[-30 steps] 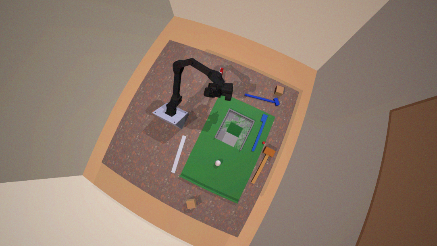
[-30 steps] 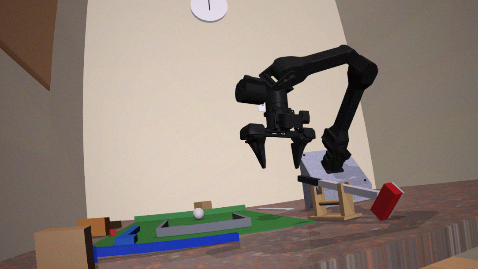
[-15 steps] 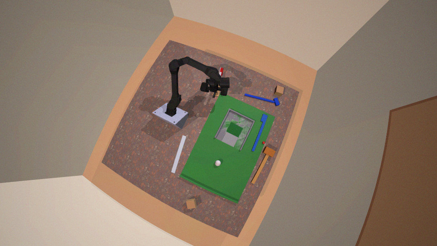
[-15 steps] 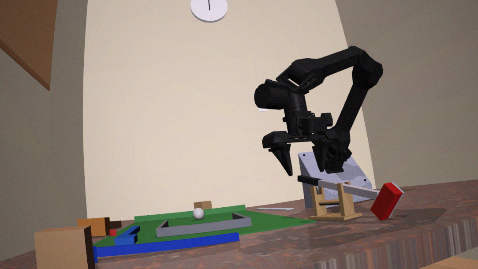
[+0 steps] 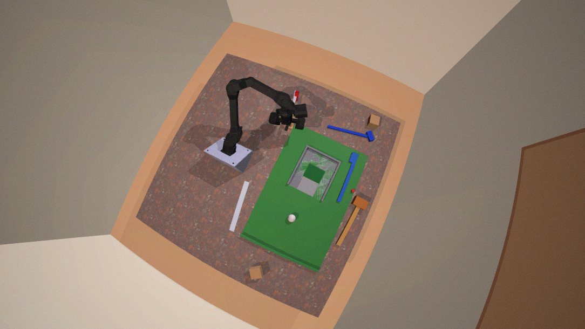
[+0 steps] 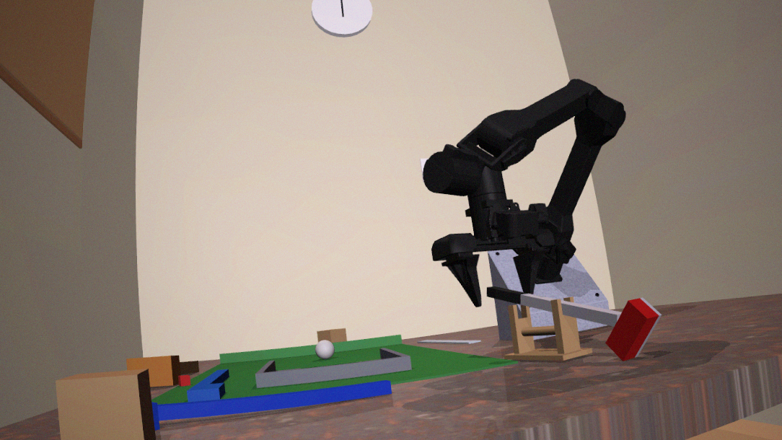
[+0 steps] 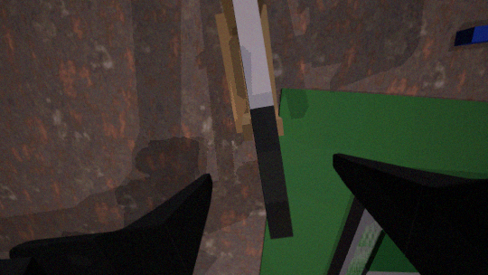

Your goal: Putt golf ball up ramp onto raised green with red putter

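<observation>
The red putter (image 5: pixel 296 95) (image 6: pixel 630 330) (image 7: pixel 256 54) rests tilted on a wooden stand (image 5: pixel 291 124) (image 6: pixel 567 331) (image 7: pixel 227 63), red head low and black grip raised toward the mat. My gripper (image 6: pixel 503 299) (image 7: pixel 270 169) is open and empty, pointing down near the black grip. In the wrist view the grip lies between the spread fingertips, touching neither. The white golf ball (image 5: pixel 291 218) (image 6: pixel 324 349) sits on the green mat (image 5: pixel 265 212). The grey ramp (image 5: pixel 307 186) leads to the dark green raised square (image 5: pixel 314 172), inside a three-sided grey wall (image 5: pixel 339 169) (image 6: pixel 333 374).
A blue putter (image 5: pixel 346 179) lies on the mat's far side. Another blue club (image 5: pixel 347 131) (image 6: pixel 284 399) and an orange mallet (image 5: pixel 347 225) lie beside the mat. A white bar (image 5: pixel 239 206) lies near the arm's base. Wooden blocks (image 5: pixel 256 272) (image 5: pixel 373 121) (image 6: pixel 101 405) stand near the table's edges.
</observation>
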### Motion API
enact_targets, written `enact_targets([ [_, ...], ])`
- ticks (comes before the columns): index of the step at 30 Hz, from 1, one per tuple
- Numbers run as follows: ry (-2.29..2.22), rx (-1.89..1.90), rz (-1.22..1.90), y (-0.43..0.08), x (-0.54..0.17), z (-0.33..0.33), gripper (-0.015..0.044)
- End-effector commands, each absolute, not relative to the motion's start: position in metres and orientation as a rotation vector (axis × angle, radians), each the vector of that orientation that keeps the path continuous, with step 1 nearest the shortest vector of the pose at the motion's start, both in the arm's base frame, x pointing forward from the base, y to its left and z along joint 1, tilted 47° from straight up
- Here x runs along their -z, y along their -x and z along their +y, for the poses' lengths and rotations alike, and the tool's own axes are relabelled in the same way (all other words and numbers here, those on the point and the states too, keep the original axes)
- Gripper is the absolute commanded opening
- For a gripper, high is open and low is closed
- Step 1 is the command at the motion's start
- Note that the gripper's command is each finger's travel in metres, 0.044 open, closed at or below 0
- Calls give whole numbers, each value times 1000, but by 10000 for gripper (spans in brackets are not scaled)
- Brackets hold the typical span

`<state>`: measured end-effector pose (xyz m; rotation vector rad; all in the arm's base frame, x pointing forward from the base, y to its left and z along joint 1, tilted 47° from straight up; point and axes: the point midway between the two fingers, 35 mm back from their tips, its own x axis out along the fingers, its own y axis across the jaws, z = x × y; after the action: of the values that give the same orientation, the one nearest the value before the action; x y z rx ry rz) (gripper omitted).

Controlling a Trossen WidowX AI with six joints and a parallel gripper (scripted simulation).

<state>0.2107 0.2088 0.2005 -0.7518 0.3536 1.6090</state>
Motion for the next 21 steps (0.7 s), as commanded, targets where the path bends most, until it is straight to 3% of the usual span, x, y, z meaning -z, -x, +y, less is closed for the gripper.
enact_targets([
  [1, 751, -1610, 363, -210, -195, 212, 440],
  [12, 750, -1610, 362, -209, -185, 224, 440],
  [21, 751, -1611, 354, -210, -189, 222, 204],
])
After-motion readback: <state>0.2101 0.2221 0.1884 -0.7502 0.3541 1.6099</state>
